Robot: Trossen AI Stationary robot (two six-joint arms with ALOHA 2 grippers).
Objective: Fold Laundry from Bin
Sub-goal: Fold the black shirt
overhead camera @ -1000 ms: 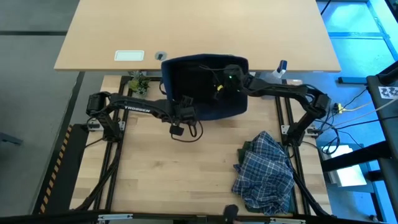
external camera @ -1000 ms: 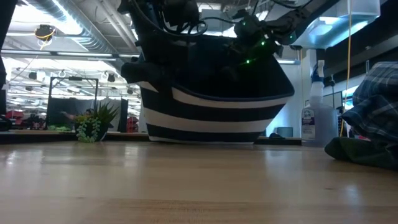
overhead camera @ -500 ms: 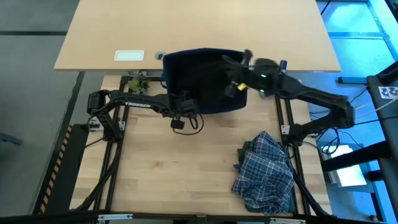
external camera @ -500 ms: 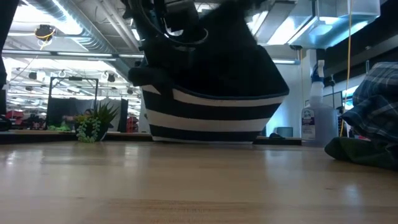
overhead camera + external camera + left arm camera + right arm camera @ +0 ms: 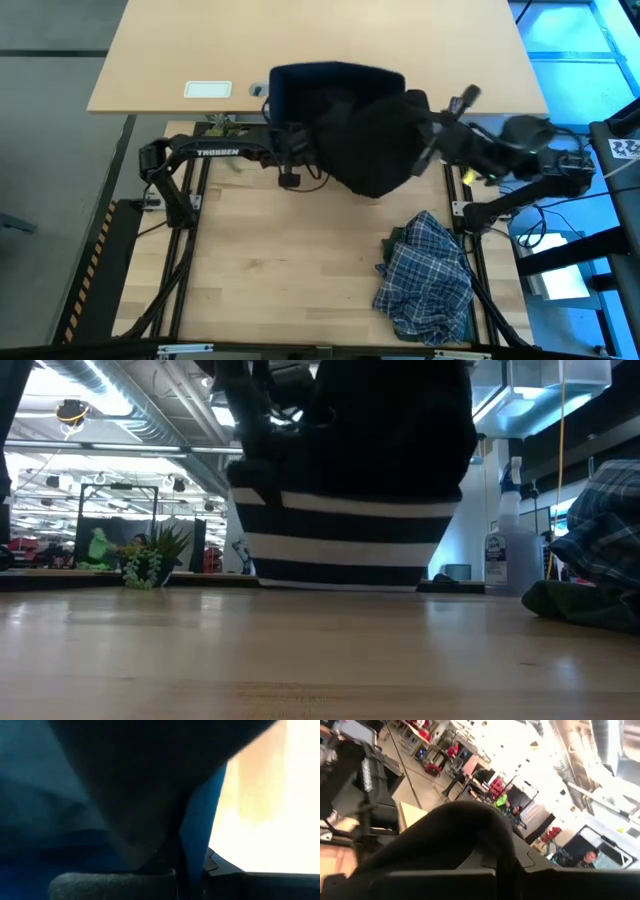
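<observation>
— Black garment [image 5: 375,145], from above — where does it hang?

— From the right gripper [image 5: 432,140], jaws pinched on its edge; it droops leftward over the bin [image 5: 300,85] at the table's [image 5: 300,290] far edge. The left gripper [image 5: 290,150] clamps the bin's rim, so the right arm leads.

— And level with the table?

— It hangs straight down, long axis vertical, covering the bin's upper half.

— The wrists?

— Cloth caught between the right fingers; blue rim between the left.

Dark cabled arms [image 5: 215,153], white "TROSSEN" lettering
</observation>
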